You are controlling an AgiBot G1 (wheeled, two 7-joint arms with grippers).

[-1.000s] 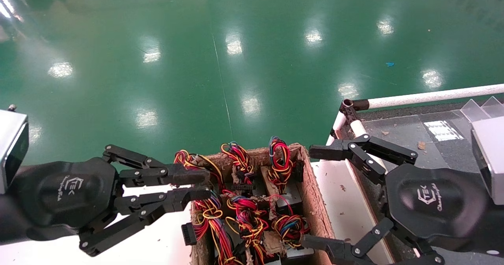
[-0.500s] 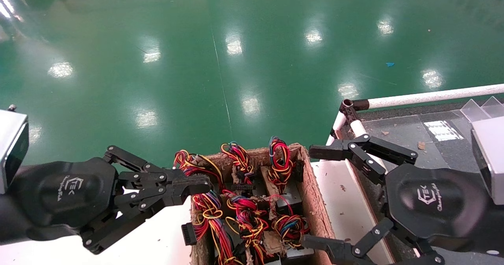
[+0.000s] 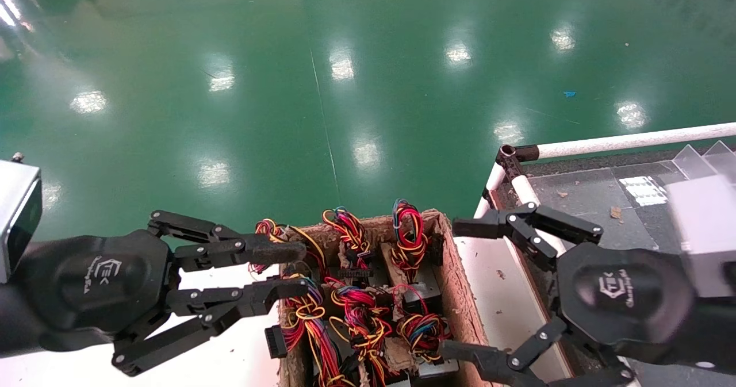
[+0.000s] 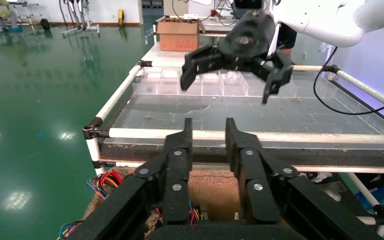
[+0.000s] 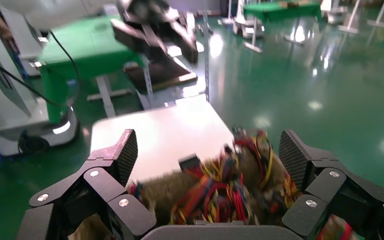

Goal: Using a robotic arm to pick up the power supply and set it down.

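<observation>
Now that the left gripper (image 3: 287,271) is spreading its fingers again — half a second ago they were pinched nearly together — it is sitting part open at the left rim of the cardboard box (image 3: 457,283), holding nothing, its tips hovering above the outermost wire loops. That reads as a regrasp or a fresh line-up rather than a finished pick; no power supply (image 3: 422,301) is leaving the box yet. The power supplies are lying packed inside the box, their grey metal mostly buried under coiled bundles of red, yellow, blue and black wires (image 3: 351,306). The right gripper (image 3: 460,289) is drifting slightly towards the box, jaws spread wide and empty, one finger near the box's far right corner and the other low by its near right side. Room is tight: the box walls are ragged and the bundles are crowding each other, so fingers going in risk snagging a neighbour's wires. To the right of the box, a white strip and a railed table (image 3: 604,142) are offering open space — likely where a unit could be set down. Beyond the box, only green floor (image 3: 368,88) is showing.
</observation>
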